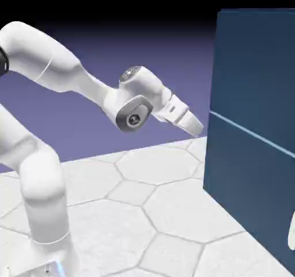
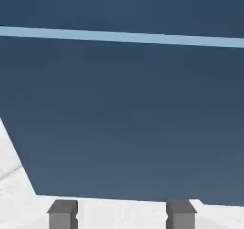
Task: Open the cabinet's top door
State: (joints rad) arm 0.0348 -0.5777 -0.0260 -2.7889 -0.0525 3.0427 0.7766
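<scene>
The hand view shows the gripper (image 2: pixel 121 216) open and empty before the cabinet (image 1: pixel 253 103); the exterior view shows the floor (image 1: pixel 155 212) between them.

A: What's behind everything?
B: A plain blue-violet backdrop (image 1: pixel 144 57), fading to black along the top.
A: And underneath?
B: A white floor (image 1: pixel 161 212) with a faint hexagonal tile pattern traced in thin grey lines, evenly lit.
</scene>
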